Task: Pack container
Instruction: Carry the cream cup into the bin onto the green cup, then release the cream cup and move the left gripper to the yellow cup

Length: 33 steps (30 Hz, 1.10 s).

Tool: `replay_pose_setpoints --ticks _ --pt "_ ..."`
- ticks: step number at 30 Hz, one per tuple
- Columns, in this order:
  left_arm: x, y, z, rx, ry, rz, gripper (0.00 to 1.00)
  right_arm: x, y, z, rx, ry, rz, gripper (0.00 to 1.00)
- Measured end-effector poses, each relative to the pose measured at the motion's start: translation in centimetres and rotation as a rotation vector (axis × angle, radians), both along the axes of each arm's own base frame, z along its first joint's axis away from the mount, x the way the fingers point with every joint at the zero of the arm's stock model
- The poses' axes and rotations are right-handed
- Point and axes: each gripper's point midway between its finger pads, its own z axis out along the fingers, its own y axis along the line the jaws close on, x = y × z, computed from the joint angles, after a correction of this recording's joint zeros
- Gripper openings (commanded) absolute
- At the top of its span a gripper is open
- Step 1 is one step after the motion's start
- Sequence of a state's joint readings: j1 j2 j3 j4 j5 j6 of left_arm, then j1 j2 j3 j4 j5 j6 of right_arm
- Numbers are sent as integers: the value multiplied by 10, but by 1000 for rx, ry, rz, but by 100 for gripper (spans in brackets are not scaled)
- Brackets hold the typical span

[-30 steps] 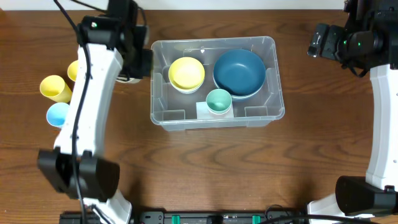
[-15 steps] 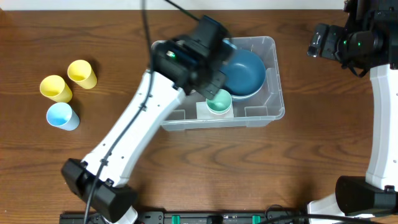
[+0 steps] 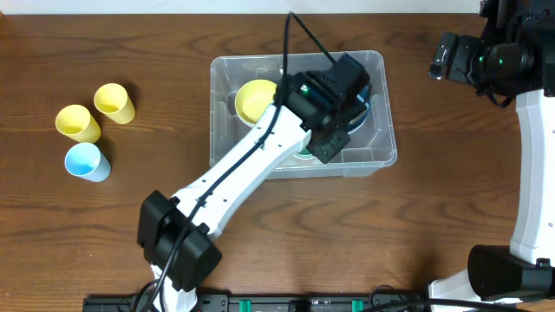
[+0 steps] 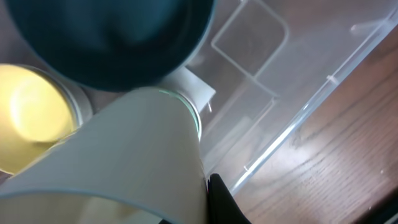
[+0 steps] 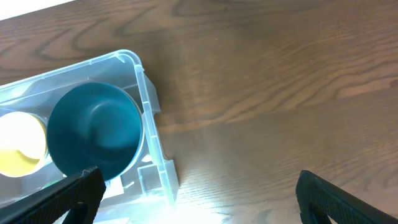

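Bin: the clear bin (image 3: 217, 130) stands upright and open at the middle of the worktop (image 3: 451, 199).
Left half of bin: a yellow bowl (image 3: 251, 100) sits here, mouth up.
Right half of bin: a dark blue bowl (image 5: 93, 127) sits beside the yellow one, largely covered overhead by the left arm (image 3: 247, 169).
Bin floor: a white patch (image 4: 194, 88) lies near the front wall, just beside the blue bowl.
Left claw: the left claw (image 3: 328, 130) hangs over the bin's right half. In its wrist view a blurred pale shape (image 4: 124, 162) with a greenish edge fills the lower left, possibly a cup. This claw is closed, pinching the pale shape by its edge.
Right claw: the right claw (image 5: 199, 196) is spread wide with nothing between its fingers, above bare worktop off the bin's right side.
Cups: a yellow cup (image 3: 113, 102), a second yellow cup (image 3: 76, 123) and a light blue cup (image 3: 87, 161) sit close together on the worktop, well left of the bin.
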State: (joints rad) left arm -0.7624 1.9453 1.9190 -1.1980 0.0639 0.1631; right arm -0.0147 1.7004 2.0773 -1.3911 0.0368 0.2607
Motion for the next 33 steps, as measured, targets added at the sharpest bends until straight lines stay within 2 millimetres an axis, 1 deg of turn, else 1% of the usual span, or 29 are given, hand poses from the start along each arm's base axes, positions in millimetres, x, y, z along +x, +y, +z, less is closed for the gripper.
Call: replay_pose_setpoints --ticks 7,8,9,10,11,13,14,15,16,22,25,26,28,30,33 --pt "-7 8 -4 34 33 -1 6 0 0 0 0 0 0 99" --pt "-7 8 -4 36 33 -1 7 0 0 0 0 0 0 99" --pt "-7 8 -4 38 32 0 10 0 0 0 0 0 0 99" --pt "-7 8 -4 38 33 0 17 0 0 0 0 0 0 99" --pt "-7 9 -4 40 31 -1 38 0 0 0 0 0 0 99" --pt "-6 9 -4 46 26 -9 64 0 0 0 0 0 0 99" --pt "-6 9 -4 45 26 -9 75 0 0 0 0 0 0 99" --pt "-6 9 -4 46 25 -10 81 0 0 0 0 0 0 99" --pt "-6 9 -4 47 23 -13 85 0 0 0 0 0 0 99" --pt "-2 16 -4 71 10 4 89 0 0 0 0 0 0 99" --pt "7 27 -3 70 11 62 91 0 0 0 0 0 0 99" --pt "12 33 -1 64 8 96 91 0 0 0 0 0 0 99" --pt "23 50 9 42 -7 166 93 0 0 0 0 0 0 99" --pt "36 74 27 8 -40 254 94 0 0 0 0 0 0 99" --pt "53 126 66 -56 -119 415 94 0 0 0 0 0 0 99"
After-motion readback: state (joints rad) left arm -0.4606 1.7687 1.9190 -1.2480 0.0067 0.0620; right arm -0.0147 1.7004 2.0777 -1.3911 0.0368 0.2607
